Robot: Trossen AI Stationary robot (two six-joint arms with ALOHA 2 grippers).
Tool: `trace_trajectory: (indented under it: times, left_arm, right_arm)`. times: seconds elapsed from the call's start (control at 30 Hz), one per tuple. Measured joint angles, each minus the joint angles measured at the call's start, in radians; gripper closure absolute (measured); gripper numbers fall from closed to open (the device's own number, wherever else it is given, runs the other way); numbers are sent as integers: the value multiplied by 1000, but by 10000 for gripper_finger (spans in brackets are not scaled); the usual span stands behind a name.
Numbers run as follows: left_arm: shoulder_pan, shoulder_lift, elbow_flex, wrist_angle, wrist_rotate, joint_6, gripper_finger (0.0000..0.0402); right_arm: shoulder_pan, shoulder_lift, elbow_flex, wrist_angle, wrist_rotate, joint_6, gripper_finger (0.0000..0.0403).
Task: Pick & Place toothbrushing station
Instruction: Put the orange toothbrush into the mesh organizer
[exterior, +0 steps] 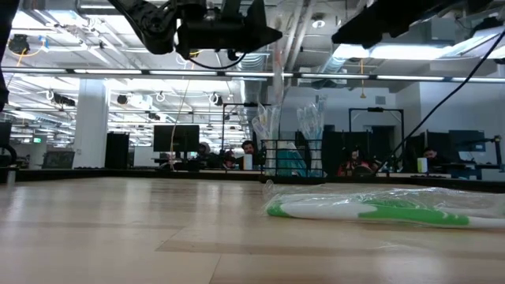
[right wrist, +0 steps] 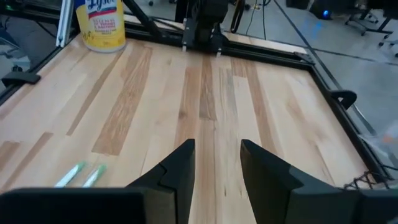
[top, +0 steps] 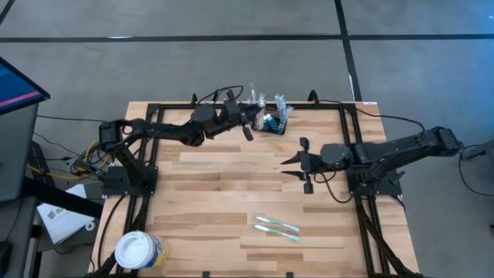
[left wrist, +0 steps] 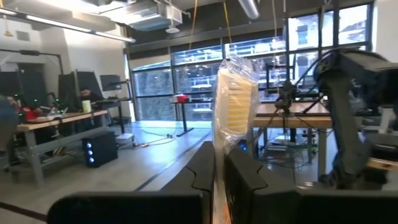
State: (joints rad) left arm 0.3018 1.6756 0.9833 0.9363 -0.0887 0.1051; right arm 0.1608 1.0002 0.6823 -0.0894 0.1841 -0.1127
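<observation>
1. Toothbrushing station [top: 276, 121] sits at the upper centre of your high view, against the far edge of the table [top: 216, 201], a black wire-mesh caddy with wrapped items standing up out of it.
2. Your left gripper [top: 248, 118] is just left of the station and above it, clenched on a wrapped toothbrush [left wrist: 235, 99] that stands upright between its fingers [left wrist: 200, 171] in the left wrist view. The caddy lies just to the right of that claw in the high view, so the coming move looks like a short carry rightward and down.
3. The held brush's long axis is vertical, which suits an upright drop into a compartment; which compartment you cannot tell.
4. Your right gripper [top: 306, 164] hovers right of centre, below the station in the high view, jaws released and empty. It is farther from the caddy than the left.
5. Count: one station, one held brush, two green-and-white toothbrushes [top: 276, 227] lying side by side in the lower centre, one round white tub [top: 139, 251] at lower left.
</observation>
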Motion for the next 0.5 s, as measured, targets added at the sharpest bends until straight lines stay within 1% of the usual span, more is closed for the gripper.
trace_trajectory:
  times: [0.17, 0.43, 0.5]
  left_arm:
    - [32, 0, 0, 0, 0, -1, 396]
    - [78, 12, 0, 3, 0, -16, 396]
    - [87, 31, 0, 28, 0, -17, 396]
  right_arm:
    - [0, 39, 0, 50, 0, -16, 284]
    - [0, 41, 0, 46, 0, -26, 284]
    - [0, 41, 0, 45, 0, -26, 284]
